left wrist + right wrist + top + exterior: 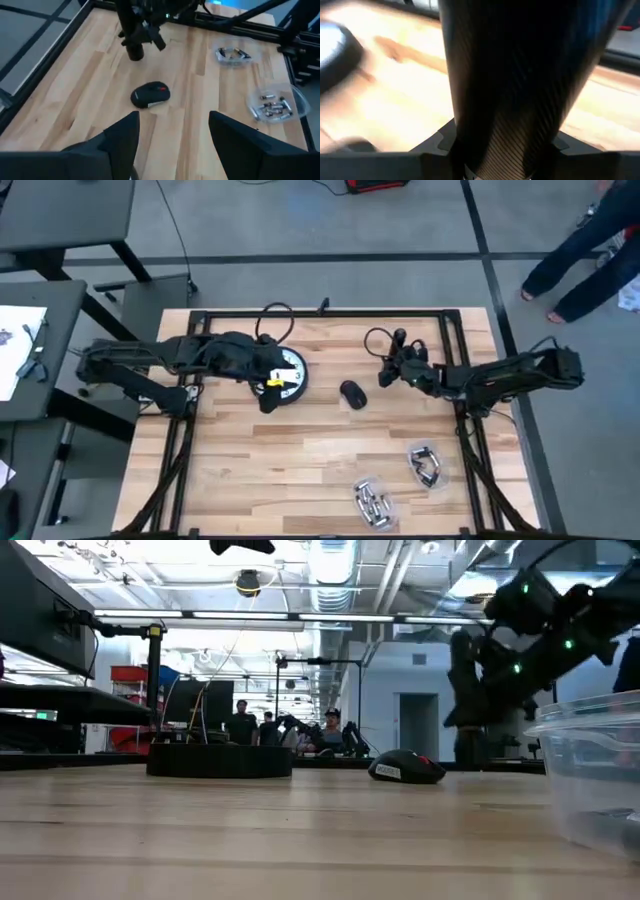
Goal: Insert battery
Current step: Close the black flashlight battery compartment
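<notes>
A black computer mouse [352, 393] [150, 94] [405, 770] lies on the wooden table near its middle, belly down. Several small batteries [272, 106] lie in a clear tub [372, 502] near the front edge. My left gripper [272, 395] [172, 140] hovers open over a round black dish [290, 368], left of the mouse, with nothing between its fingers. My right gripper [385, 372] [136, 42] hangs just right of and beyond the mouse. Its fingers [520, 90] stand apart around one dark cylinder, pointing down. They hold it.
A second clear tub [428, 463] [232, 54] with small metal parts stands at the front right. The round dish [220, 760] sits at the far left of the middle. Black frame rails [330, 312] border the table. A person [590, 250] stands beyond its far right corner.
</notes>
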Available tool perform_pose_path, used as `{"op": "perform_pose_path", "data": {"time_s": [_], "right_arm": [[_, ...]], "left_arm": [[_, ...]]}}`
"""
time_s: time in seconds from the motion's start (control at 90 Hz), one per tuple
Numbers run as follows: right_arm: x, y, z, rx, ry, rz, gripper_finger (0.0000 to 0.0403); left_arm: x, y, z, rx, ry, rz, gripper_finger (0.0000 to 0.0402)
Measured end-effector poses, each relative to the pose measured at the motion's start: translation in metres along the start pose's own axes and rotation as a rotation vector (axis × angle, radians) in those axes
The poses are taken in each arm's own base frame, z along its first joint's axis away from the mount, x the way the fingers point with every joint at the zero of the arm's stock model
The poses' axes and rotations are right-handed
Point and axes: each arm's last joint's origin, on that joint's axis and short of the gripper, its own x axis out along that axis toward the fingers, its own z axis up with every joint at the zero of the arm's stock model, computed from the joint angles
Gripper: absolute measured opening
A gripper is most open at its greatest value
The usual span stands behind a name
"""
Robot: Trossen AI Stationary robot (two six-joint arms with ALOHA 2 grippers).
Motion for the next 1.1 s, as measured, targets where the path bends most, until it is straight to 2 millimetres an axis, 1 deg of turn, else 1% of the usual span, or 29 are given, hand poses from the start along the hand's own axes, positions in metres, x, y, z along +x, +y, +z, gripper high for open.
{"op": "perform_pose_path", "data": {"time_s": [0.233,0.411,0.522,0.711,0.956,1.1], "right_arm": [[0.002,-0.004,-0.007,-0.008,0.005,-0.026,0.0138],[0.003,-0.004,-0.010,-0.018,0.039,0.001,0.0216],[0.001,-0.003,-0.011,-0.023,0.040,0.010,0.0242],[-0.001,0.000,-0.012,-0.031,0.037,0.033,0.0245],[-0.001,0.000,-0.012,-0.032,0.038,0.035,0.0239],[-0.003,-0.001,-0.013,-0.011,0.076,0.064,0.0236]], "left_arm": [[0.008,0.006,0.003,-0.014,-0.017,0.023,0.0217],[0.008,0.006,0.003,-0.015,-0.018,0.019,0.0217],[0.008,0.005,0.003,-0.015,-0.017,0.013,0.0217],[0.008,0.005,0.003,-0.014,-0.014,-0.006,0.0217],[0.008,0.005,0.003,-0.014,-0.012,-0.006,0.0217],[0.008,0.005,0.000,-0.015,0.011,-0.002,0.0217]]}}
